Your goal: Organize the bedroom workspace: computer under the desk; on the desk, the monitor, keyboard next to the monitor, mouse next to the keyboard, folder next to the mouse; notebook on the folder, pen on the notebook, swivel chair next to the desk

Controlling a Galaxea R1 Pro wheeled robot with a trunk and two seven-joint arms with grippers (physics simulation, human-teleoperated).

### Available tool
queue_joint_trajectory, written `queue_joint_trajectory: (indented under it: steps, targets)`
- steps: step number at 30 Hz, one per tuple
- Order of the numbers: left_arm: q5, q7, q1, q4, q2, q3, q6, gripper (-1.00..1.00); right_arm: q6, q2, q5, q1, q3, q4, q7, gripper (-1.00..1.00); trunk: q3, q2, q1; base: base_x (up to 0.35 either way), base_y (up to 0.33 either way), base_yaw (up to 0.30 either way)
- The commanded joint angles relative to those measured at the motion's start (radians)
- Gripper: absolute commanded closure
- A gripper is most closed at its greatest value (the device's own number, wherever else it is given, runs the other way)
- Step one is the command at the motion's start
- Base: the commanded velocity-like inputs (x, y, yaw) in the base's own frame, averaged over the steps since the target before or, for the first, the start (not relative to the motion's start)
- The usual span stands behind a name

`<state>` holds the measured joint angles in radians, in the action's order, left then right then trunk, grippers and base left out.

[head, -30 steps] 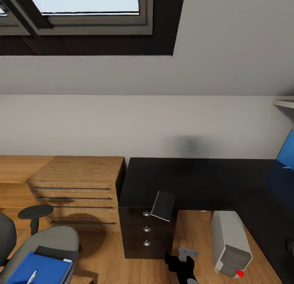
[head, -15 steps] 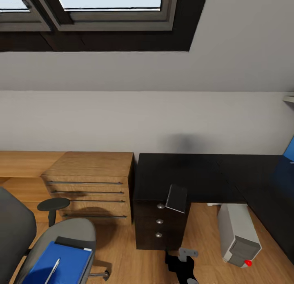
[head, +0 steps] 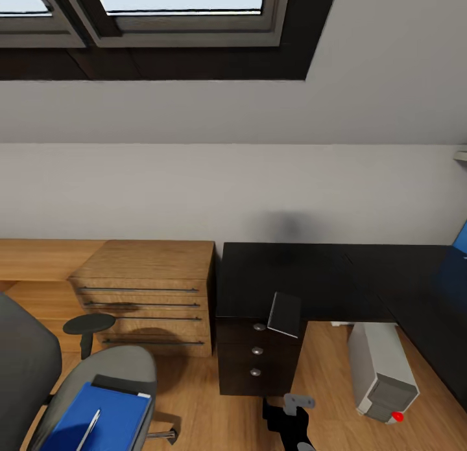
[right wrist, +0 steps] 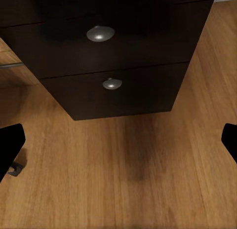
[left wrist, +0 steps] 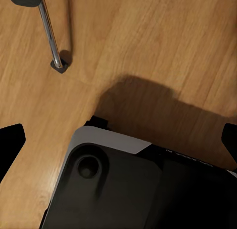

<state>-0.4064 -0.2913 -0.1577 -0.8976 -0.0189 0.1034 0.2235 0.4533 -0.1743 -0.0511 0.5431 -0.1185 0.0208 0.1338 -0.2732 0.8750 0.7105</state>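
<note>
glossy black, the desk point(head: 337, 276) runs along the grey wall and turns at its right end into an l. a small dark grey notebook point(head: 285, 314) sits tilted at the desk's front edge, overhanging just above the drawers point(head: 254, 360) with their three round silver knobs. under the desk, to the right of the drawers, the light grey boxy computer point(head: 383, 373) stands on the wooden floor point(head: 194, 386), a red mark at its lower front corner.

in the right wrist view the right gripper point(right wrist: 118, 140) stands wide: its two black fingertips point(right wrist: 11, 145) sit at opposite edges of the picture with nothing between them but floor, and they touch nothing. the drawers lie ahead of it, two knobs showing. in the left wrist view the left gripper point(left wrist: 118, 145) is equally wide and empty, its black tips well apart over the floor and over a dark, rounded-cornered panel with a grey rim, likely part of the robot. a chrome leg point(left wrist: 49, 34) rises nearby.

the grey padded chair point(head: 97, 380) stands at the lower left, well apart from the desk. a flat bright blue folder point(head: 97, 418) lies on its seat, and a thin silvery pen point(head: 89, 428) lies on the folder. a light wooden cabinet point(head: 149, 295) with slim bar handles stands just left of the desk. bare floor lies open between chair and drawers.
</note>
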Motion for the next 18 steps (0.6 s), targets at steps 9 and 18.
queue_joint_trajectory:
  steps: [9, 18]
  targets:
    - [-0.009, -0.008, 0.000, -0.003, 0.001, 0.002, 0.004, -1.00, 0.005, 0.000, -0.006, -0.003, -0.006, 0.002, 0.003, -1.00, -0.001, 0.001, 0.000, 0.000, 0.000, 0.113]
    - [-0.009, -0.008, 0.000, -0.002, 0.001, 0.002, 0.004, -1.00, 0.005, 0.000, -0.006, -0.005, -0.006, 0.002, 0.003, -1.00, -0.001, 0.001, 0.000, 0.000, 0.000, 0.258]
